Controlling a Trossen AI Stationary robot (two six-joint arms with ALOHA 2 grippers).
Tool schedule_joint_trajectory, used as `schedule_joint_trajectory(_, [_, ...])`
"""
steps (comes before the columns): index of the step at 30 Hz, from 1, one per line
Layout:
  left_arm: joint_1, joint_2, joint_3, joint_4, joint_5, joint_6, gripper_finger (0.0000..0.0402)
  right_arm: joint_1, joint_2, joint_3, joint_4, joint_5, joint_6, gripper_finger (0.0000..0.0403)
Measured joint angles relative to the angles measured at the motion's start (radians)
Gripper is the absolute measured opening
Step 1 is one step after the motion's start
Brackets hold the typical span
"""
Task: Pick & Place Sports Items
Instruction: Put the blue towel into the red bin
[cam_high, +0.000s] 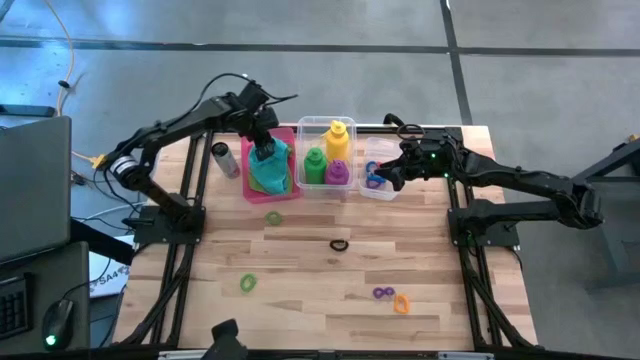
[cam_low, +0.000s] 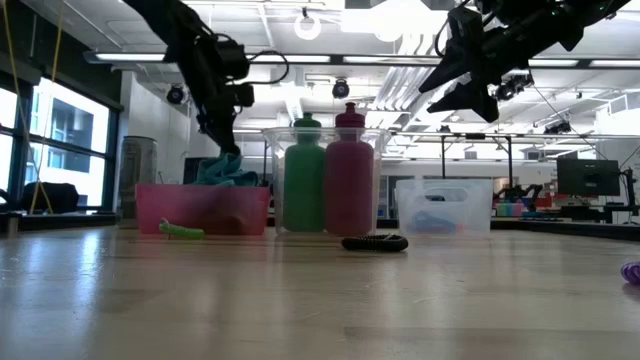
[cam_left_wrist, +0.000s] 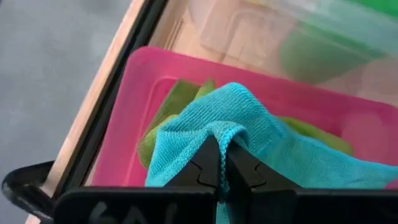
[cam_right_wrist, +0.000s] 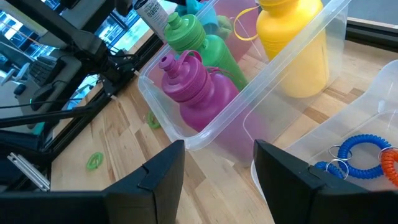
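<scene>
My left gripper (cam_high: 262, 140) is over the pink bin (cam_high: 250, 180), shut on the teal cloth (cam_left_wrist: 249, 134), which lies on a lime green cloth (cam_left_wrist: 171, 109) in the bin. My right gripper (cam_high: 385, 178) is open and empty above the small clear bin (cam_high: 378, 195), which holds blue and orange rings (cam_right_wrist: 364, 155). Green (cam_right_wrist: 205, 43), purple (cam_right_wrist: 196, 84) and yellow (cam_right_wrist: 292, 43) bottles stand in the large clear bin (cam_high: 303, 150). Loose rings lie on the table: green (cam_high: 273, 217), black (cam_high: 339, 244), green (cam_high: 248, 284), purple (cam_high: 380, 293), orange (cam_high: 402, 303). My left gripper pinches a raised fold of the teal cloth (cam_left_wrist: 222, 134) between its two fingertips, coming from above and pointing down. The fold stands up at the fingers; the rest of the cloth spreads slack in the pink bin over the lime green cloth.
A grey metal cylinder with a dark cap (cam_high: 223, 158) stands left of the pink bin. The three bins stand in a row at the table's far edge. Bare wood shows in the middle and near part of the table, between the loose rings.
</scene>
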Motion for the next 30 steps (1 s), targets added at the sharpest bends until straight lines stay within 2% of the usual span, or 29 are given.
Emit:
schedule_joint_trajectory(6, [0.012, 0.06, 0.0, -0.015, 0.046, 0.006, 0.0001, 0.0, 0.0, 0.0, 0.0, 0.017, 0.0, 0.0184])
schedule_joint_trajectory(14, [0.003, 0.138, 0.0, -0.024, 0.058, 0.026, 0.0001, 0.0, 0.0, 0.0, 0.0, 0.031, 0.011, 0.0184])
schedule_joint_trajectory(20, [0.003, 0.16, 0.0, -0.033, 0.133, 0.024, 0.0005, 0.0, 0.0, 0.0, 0.0, 0.031, 0.015, 0.0184])
schedule_joint_trajectory(25, [0.003, 0.133, 0.0, -0.027, 0.167, 0.032, 0.0034, 0.0, 0.0, 0.0, 0.0, 0.031, 0.015, 0.0184])
schedule_joint_trajectory(30, [0.003, 0.112, 0.0, -0.035, 0.166, 0.032, 0.0092, 0.0, 0.0, 0.0, 0.0, 0.031, 0.018, 0.0184])
